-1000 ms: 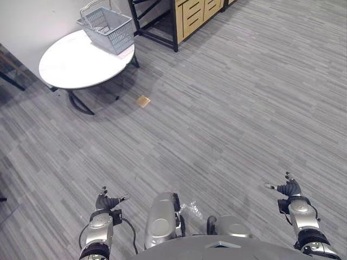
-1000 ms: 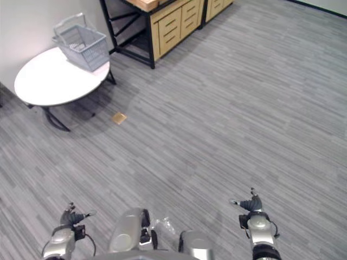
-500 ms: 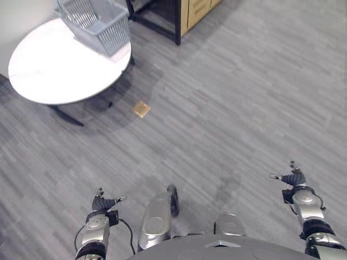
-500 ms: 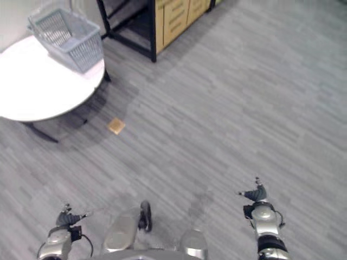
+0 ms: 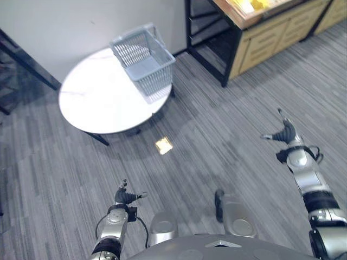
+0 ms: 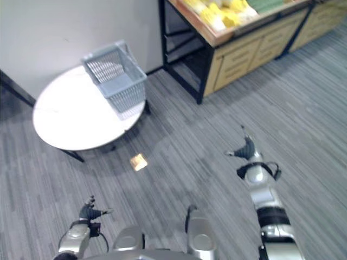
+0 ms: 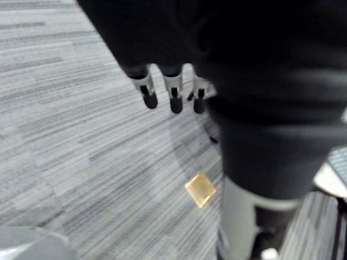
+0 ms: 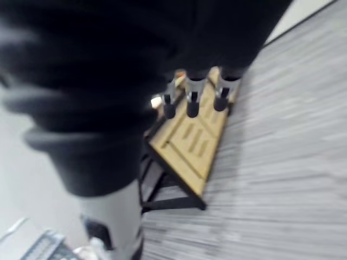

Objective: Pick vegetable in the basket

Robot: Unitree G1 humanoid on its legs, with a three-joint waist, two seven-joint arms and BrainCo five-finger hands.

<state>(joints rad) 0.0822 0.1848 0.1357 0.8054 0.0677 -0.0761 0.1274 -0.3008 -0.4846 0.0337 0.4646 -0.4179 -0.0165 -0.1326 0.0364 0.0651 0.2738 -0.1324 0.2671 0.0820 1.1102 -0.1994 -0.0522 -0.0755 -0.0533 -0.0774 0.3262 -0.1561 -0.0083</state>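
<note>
A grey wire basket (image 5: 144,63) stands on the far right edge of a round white table (image 5: 97,100) at the upper left. Yellow vegetables (image 6: 219,12) lie on a wooden shelf unit (image 6: 246,40) at the upper right, well beyond both hands. My left hand (image 5: 125,197) hangs low at the bottom left with its fingers (image 7: 173,96) straight and nothing in them. My right hand (image 5: 284,133) is raised at the right, over the floor, open and empty, with its fingers (image 8: 192,101) held out toward the shelf unit.
A small yellow-brown tile (image 5: 164,145) lies on the grey striped floor (image 5: 217,141) just in front of the table. A black metal frame (image 5: 209,49) stands between the table and the wooden drawers.
The camera has swung up and toward the wall, so the table and basket sit lower in view and the shelf with yellow vegetables has come in. My right hand has risen.
</note>
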